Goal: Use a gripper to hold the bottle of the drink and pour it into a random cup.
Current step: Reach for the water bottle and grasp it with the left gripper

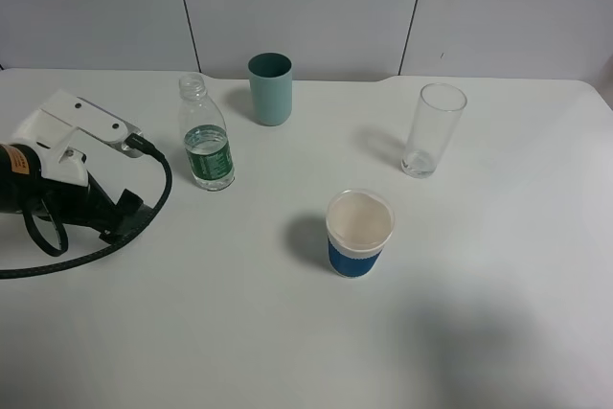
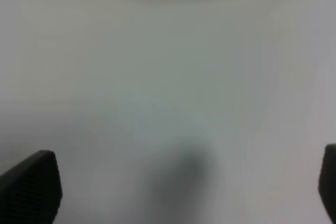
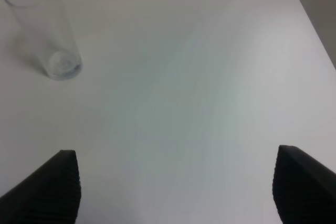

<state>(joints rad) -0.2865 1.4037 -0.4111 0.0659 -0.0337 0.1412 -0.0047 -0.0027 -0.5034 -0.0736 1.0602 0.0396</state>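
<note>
Standing near smooth teal cup (image 1: 270, 89): clear bottle (image 1: 205, 146) (green band).

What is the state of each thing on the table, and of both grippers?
Bottle: upright, no cap, partly full.
Teal cup: upright, contents hidden.
Glass: upright, empty.
Paper cup: upright, looks empty.
Left gripper: open, holding nothing.
Right gripper: open, holding nothing.
</note>
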